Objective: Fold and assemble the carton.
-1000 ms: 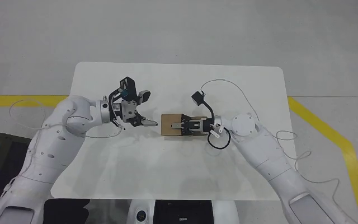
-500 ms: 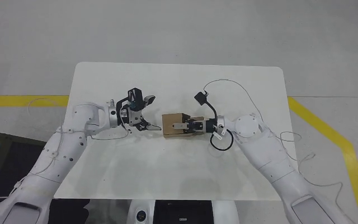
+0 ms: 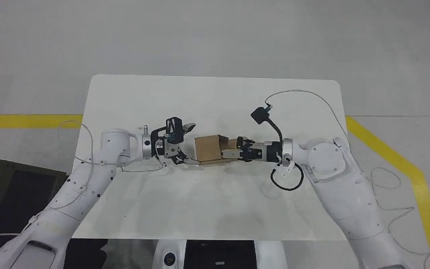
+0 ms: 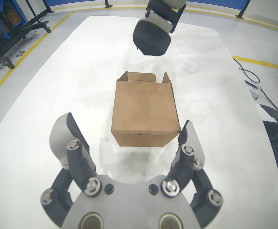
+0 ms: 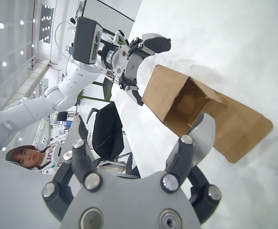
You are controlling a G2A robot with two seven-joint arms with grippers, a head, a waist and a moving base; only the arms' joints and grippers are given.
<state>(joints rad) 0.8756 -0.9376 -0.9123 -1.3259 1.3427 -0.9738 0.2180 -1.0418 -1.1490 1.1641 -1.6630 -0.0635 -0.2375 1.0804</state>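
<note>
Mid-bench: brown cardboard carton (image 3: pixel 209 149) on its side on white, round-cornered bench (image 3: pixel 134 202). Closed end toward left hand (image 3: pixel 189 144), open end with loose flaps toward right hand (image 5: pixel 142 125). One long flap flat against bench top.

Left hand spread wide, empty, fingertips either side of closed end. One pad just beside a carton corner, contact not clear.

Right hand likewise wide open, gripping nothing. One finger at carton mouth, the other well outside it.

Bench top glossy, faintly smudged, soft shadow under carton.

Around bench: pale grey floor (image 3: pixel 215 33) marked with yellow tape lines (image 3: pixel 33 121). Dark wheeled frames (image 4: pixel 32 19) standing off to one side. Black office chair (image 5: pixel 106 130) past bench edge. Rows of ceiling lights overhead in right wrist view.
</note>
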